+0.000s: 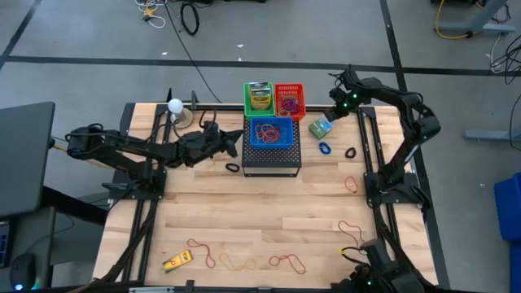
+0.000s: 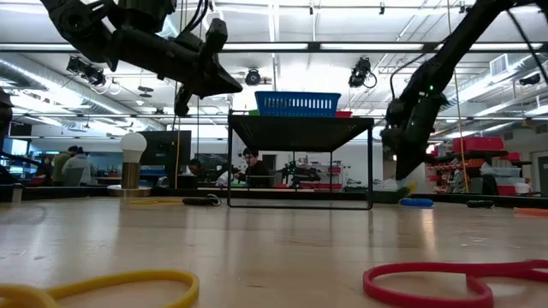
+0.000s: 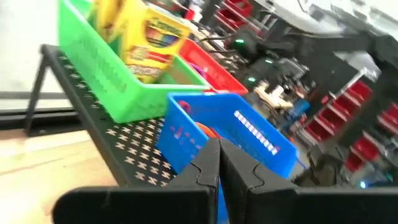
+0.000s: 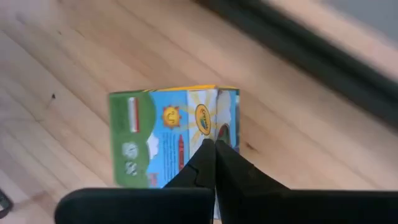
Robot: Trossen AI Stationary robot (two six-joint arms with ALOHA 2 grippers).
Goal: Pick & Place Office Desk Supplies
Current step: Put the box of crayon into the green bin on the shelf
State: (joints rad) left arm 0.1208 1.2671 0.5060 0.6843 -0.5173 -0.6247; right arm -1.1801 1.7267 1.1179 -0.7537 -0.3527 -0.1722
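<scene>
1. Your right tool had its fingers pressed together, holding nothing, poised just above a small green crayon box lying on the wooden surface near the far right corner.
2. In the high view that box lay just right of the black mesh stand, with a blue ring and a black ring close by.
3. Your left tool was also pressed together and empty, hanging at the stand's left side, level with the blue basket.
4. On the stand sat a green basket holding crayon boxes and a red basket holding coloured bands.
5. Rubber bands and a small yellow item lay along the near edge of the surface.
</scene>
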